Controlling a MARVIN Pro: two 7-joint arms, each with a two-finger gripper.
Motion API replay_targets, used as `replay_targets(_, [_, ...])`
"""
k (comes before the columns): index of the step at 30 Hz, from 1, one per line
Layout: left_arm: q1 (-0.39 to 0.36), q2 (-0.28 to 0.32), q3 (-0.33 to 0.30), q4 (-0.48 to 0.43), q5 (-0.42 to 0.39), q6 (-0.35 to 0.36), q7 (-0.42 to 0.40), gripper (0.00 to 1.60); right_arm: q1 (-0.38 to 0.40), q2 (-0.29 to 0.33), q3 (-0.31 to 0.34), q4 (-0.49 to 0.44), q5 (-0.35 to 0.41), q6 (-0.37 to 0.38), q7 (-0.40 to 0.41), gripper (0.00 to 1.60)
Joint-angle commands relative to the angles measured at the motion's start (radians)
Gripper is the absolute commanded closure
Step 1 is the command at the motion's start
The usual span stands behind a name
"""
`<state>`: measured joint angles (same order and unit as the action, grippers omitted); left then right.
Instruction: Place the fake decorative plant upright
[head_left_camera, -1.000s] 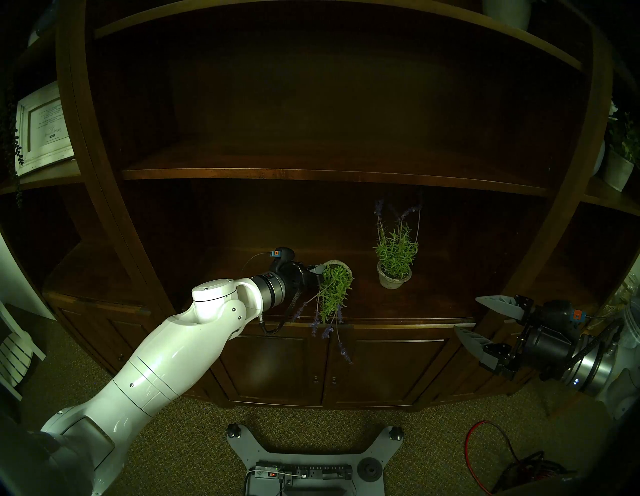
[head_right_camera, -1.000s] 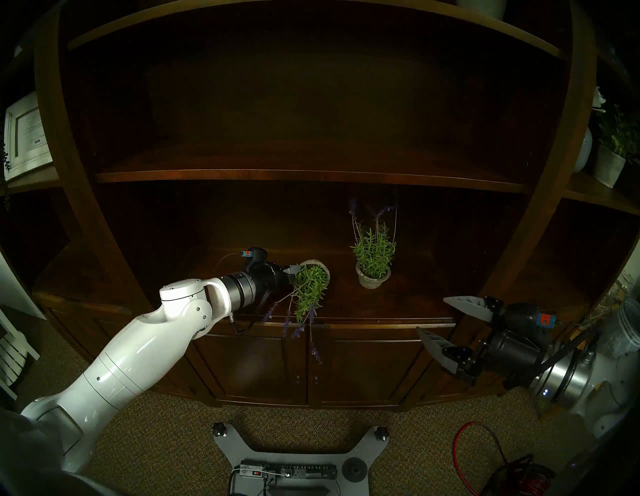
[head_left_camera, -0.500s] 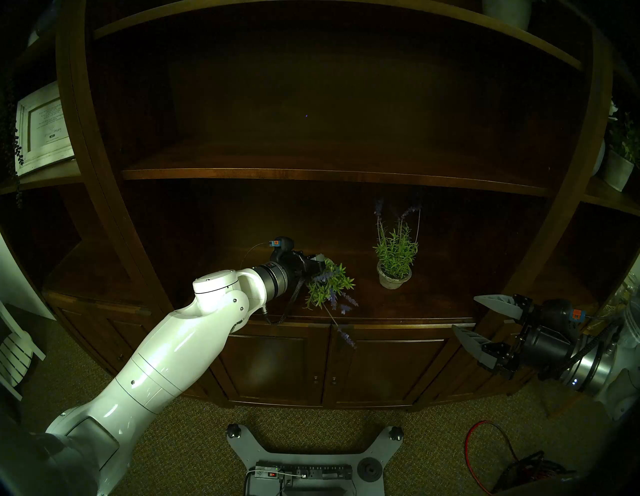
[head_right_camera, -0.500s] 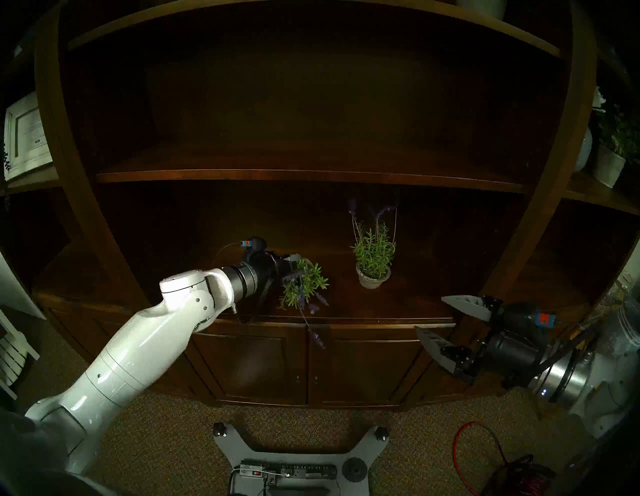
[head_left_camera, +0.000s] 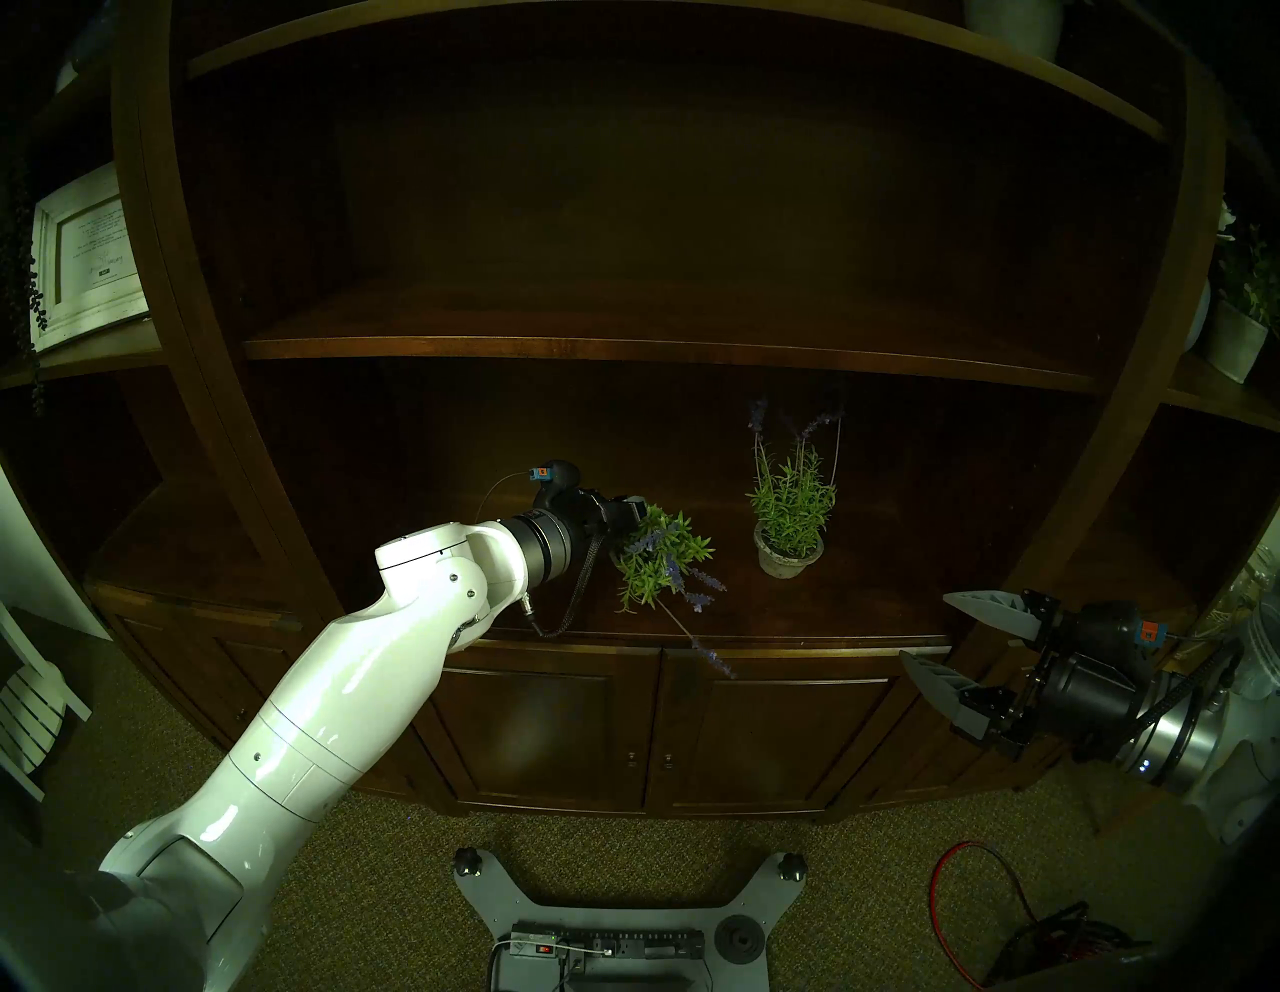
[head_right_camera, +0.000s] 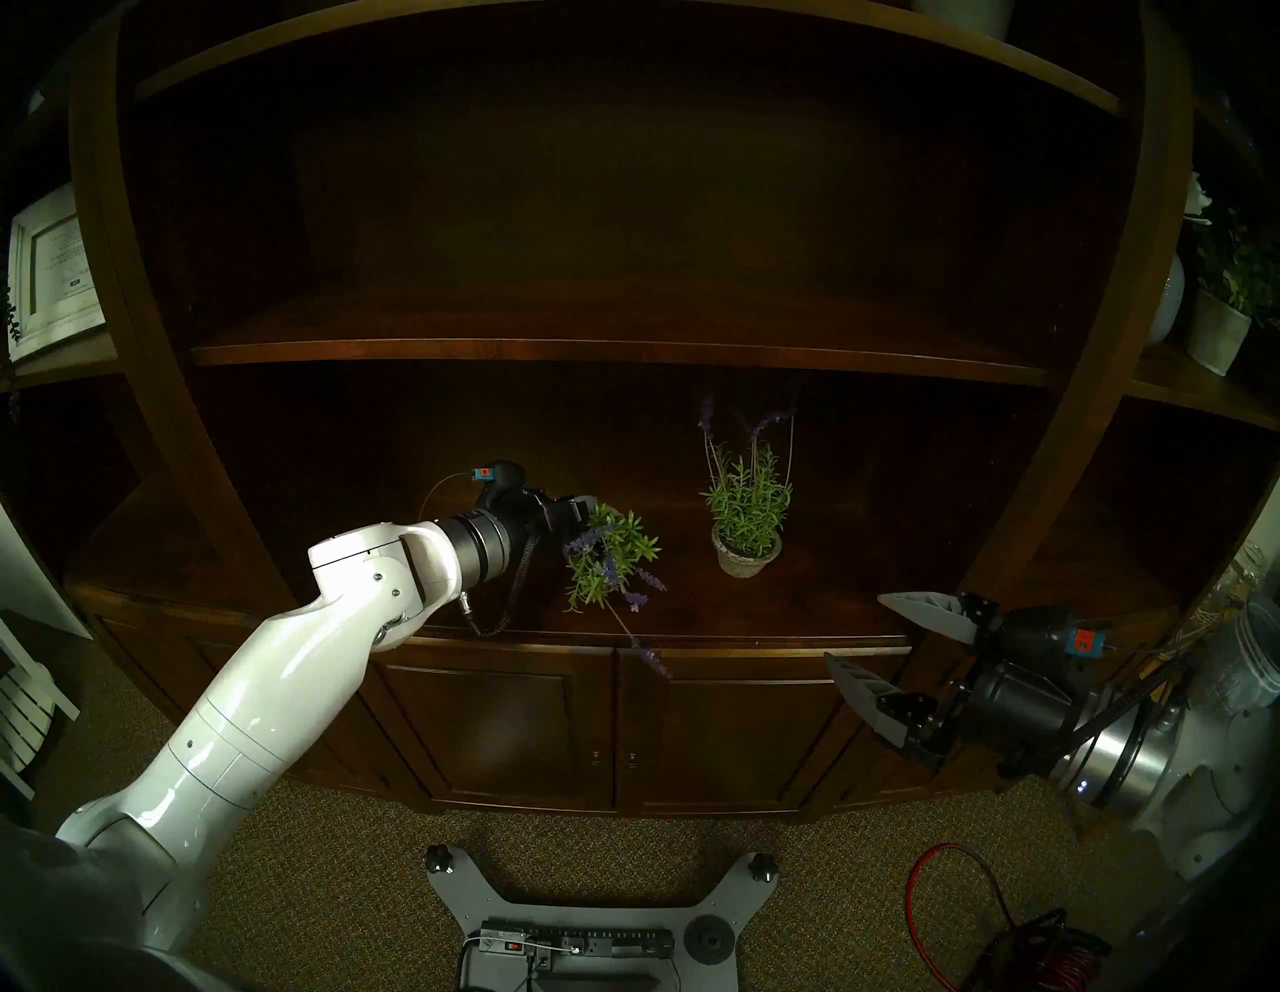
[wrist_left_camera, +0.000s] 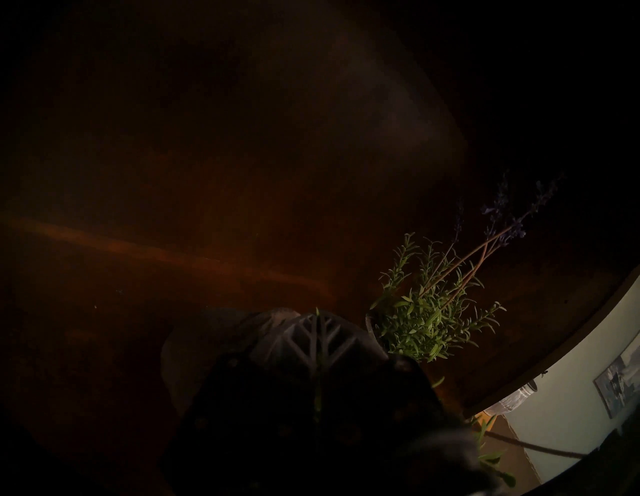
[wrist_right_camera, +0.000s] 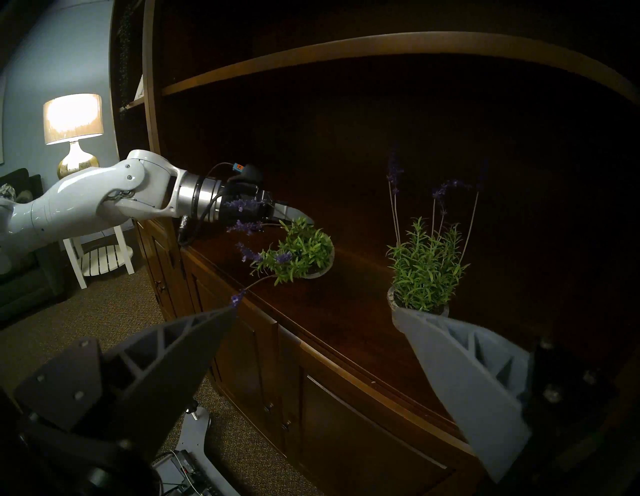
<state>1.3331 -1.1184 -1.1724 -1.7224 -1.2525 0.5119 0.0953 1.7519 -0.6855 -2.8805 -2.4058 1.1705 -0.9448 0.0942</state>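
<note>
The fake plant (head_left_camera: 658, 561) (head_right_camera: 609, 554) has green sprigs and purple flower stalks in a small grey pot. It leans toward the shelf's front edge, and one long stalk reaches past that edge. In the right wrist view the plant (wrist_right_camera: 301, 249) shows its pot tilted low over the shelf board. My left gripper (head_left_camera: 641, 516) (head_right_camera: 589, 509) (wrist_right_camera: 304, 220) is shut at the top of the pot. In the left wrist view the left gripper (wrist_left_camera: 317, 317) has a leaf between its fingers. My right gripper (head_left_camera: 927, 629) (head_right_camera: 855, 627) (wrist_right_camera: 313, 311) hangs open and empty off the shelf's front right.
A second, matching plant (head_left_camera: 793, 506) (head_right_camera: 748, 499) (wrist_left_camera: 426, 318) (wrist_right_camera: 426, 270) stands upright to the right on the same dark wooden shelf (head_left_camera: 866, 596). Another shelf board (head_left_camera: 623, 346) runs overhead. Cabinet doors lie below. A framed picture (head_left_camera: 83, 256) stands far left and a white potted plant (head_left_camera: 1240, 332) far right.
My left gripper has risen and turned with the plant. The pot's mouth faced outward with stalks hanging over the edge; now the foliage is raised and swung toward the front right. The right arm barely moved.
</note>
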Motion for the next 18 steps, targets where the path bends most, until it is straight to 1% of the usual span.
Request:
replay_targets(1, [-0.02,-0.046,-0.084,-0.012,-0.131,0.024,0.006,1.6,0.007,0.007,0.001,-0.002,-0.005,-0.012,-0.009,0.0])
replay_targets(2, [-0.02,-0.053,-0.094,-0.006,-0.156,0.036,0.013,1.6,0.007,0.008,0.001,-0.003,-0.007,-0.012,-0.01,0.0])
replay_targets(4, [-0.021,-0.056,-0.101,-0.002,-0.171,0.043,0.018,1.6,0.007,0.009,0.001,-0.004,-0.009,-0.011,-0.012,0.0])
replay_targets(6, [-0.026,-0.074,-0.126,0.014,-0.228,0.064,0.042,1.6,0.006,0.011,0.001,-0.006,-0.013,-0.01,-0.016,0.0])
replay_targets(7, [-0.026,-0.074,-0.126,0.014,-0.228,0.064,0.042,1.6,0.006,0.011,0.001,-0.006,-0.013,-0.01,-0.016,0.0])
replay_targets(10, [-0.031,-0.086,-0.151,0.029,-0.281,0.085,0.066,1.6,0.006,0.012,0.001,-0.007,-0.017,-0.009,-0.02,0.0])
replay_targets(11, [-0.036,-0.096,-0.163,0.045,-0.312,0.095,0.092,1.6,0.005,0.012,0.001,-0.008,-0.019,-0.008,-0.023,0.0])
replay_targets(14, [-0.047,-0.118,-0.186,0.079,-0.371,0.111,0.13,1.6,0.005,0.012,0.001,-0.008,-0.024,-0.008,-0.026,0.0])
replay_targets(18, [-0.062,-0.127,-0.198,0.105,-0.396,0.115,0.159,1.6,0.005,0.012,0.001,-0.008,-0.026,-0.008,-0.029,0.0])
